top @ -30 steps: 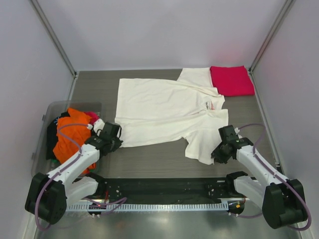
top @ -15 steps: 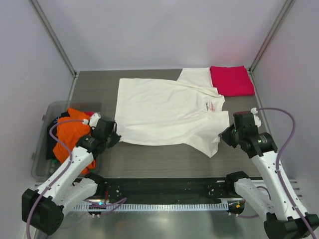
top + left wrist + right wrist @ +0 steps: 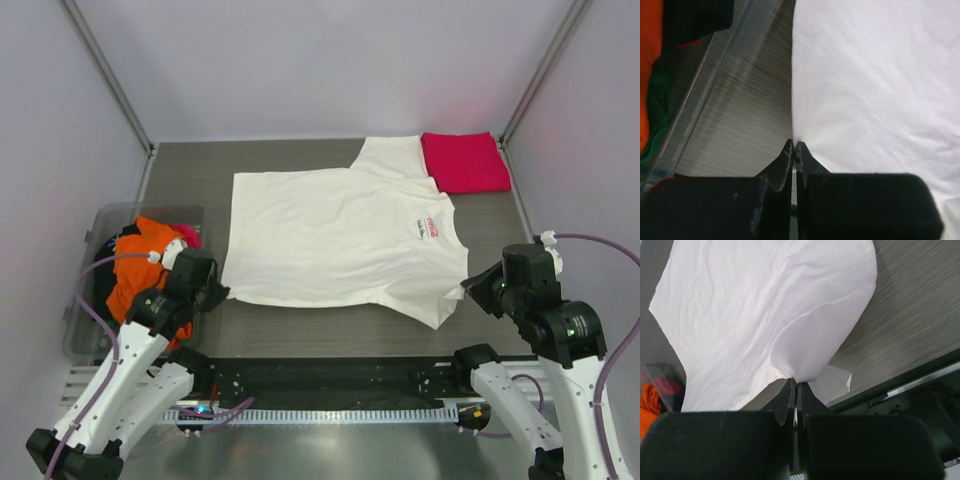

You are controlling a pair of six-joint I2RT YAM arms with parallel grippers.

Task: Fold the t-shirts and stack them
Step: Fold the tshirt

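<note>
A white t-shirt (image 3: 340, 235) with a small red logo lies stretched across the middle of the table, lifted at its near corners. My left gripper (image 3: 218, 292) is shut on its near left corner; the cloth (image 3: 865, 85) runs away from the closed tips (image 3: 795, 145). My right gripper (image 3: 470, 287) is shut on the near right sleeve edge, and the white cloth (image 3: 770, 315) hangs from its tips (image 3: 796, 382). A folded pink-red t-shirt (image 3: 464, 161) lies at the far right. Orange (image 3: 140, 265) and dark t-shirts sit in the bin.
A clear plastic bin (image 3: 85, 300) stands at the left edge, its wall showing in the left wrist view (image 3: 715, 85). Grey side walls close the table on the left, right and back. The arm bases and a black rail (image 3: 330, 385) run along the near edge.
Both grippers have moved outward and up with the shirt's near corners. The folded-under right sleeve still hangs under the right gripper and the white shirt is now pulled flat and wider.
</note>
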